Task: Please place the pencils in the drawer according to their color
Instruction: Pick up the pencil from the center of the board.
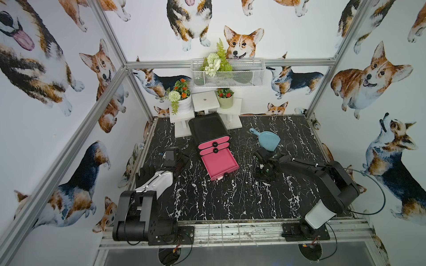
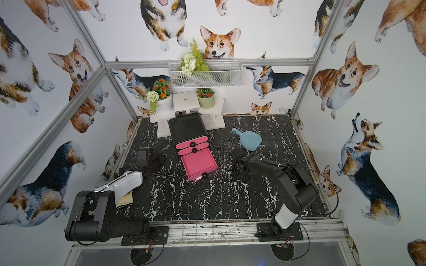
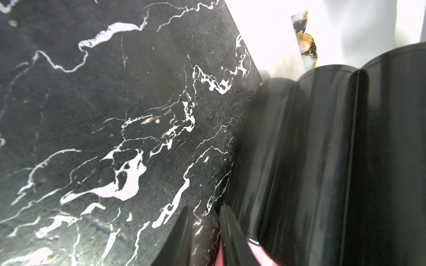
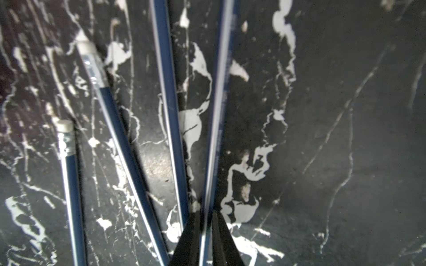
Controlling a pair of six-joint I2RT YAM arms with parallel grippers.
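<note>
Centre of black white-veined marble table (image 1: 207,207): small black rounded chest (image 1: 207,129), lowest pink drawer (image 1: 219,164) pulled out. Just right of it, thin dark pencils (image 1: 242,186) lying flat, right arm (image 1: 299,164) lowered among them. Blue plastic dustpan (image 1: 268,139) behind.

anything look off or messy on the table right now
Dark blue pencils lie loose and splayed at different angles on the table beside the chest. Its bottom drawer stands pulled out and looks empty, and the chest sits skewed to the table edge.
</note>
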